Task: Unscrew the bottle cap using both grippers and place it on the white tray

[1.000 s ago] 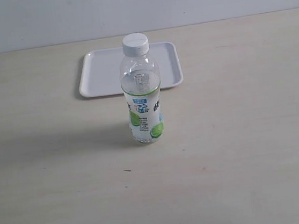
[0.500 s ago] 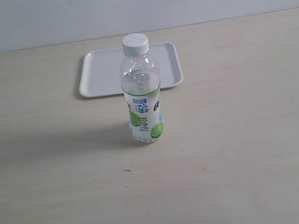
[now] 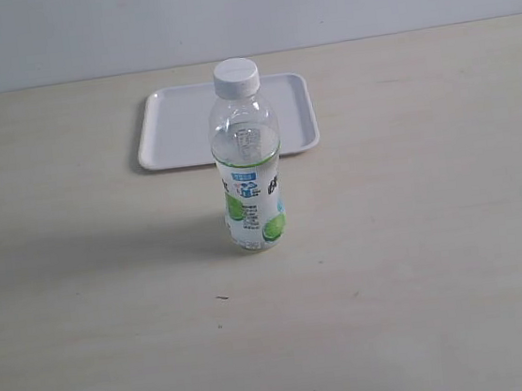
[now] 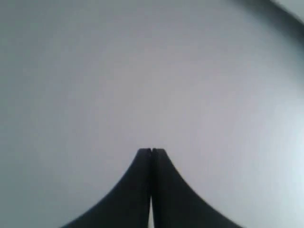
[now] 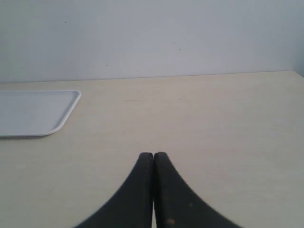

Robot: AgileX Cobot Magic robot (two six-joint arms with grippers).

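Status: nothing gripped, step not begun.

The bottle stands upright on the counter, label facing the exterior camera. The bottle cap is seated on the bottle's neck and appears fully screwed down. The white tray lies flat on the counter just behind the bottle. It is empty, and the bottle's base stands clear of its near rim.

The left tool has its jaws pressed together with nothing between them. Its camera shows only a plain pale surface, so its position relative to the bottle cannot be told. The right tool is likewise closed and empty. It looks across bare counter with one corner of the tray in view and no bottle. Neither tool appears in the exterior view, so both are judged well away from the bottle.

Recommendation for the approach:
- Spread both tools' jaws before closing in.
- One tool should take the bottle on its labelled body, low enough to leave the neck free and firm enough to stop rotation without crushing thin plastic.
- The other should descend square over the cap and seat its pads on the ribbed side.
- Risk: a sideways nudge would topple the light bottle.
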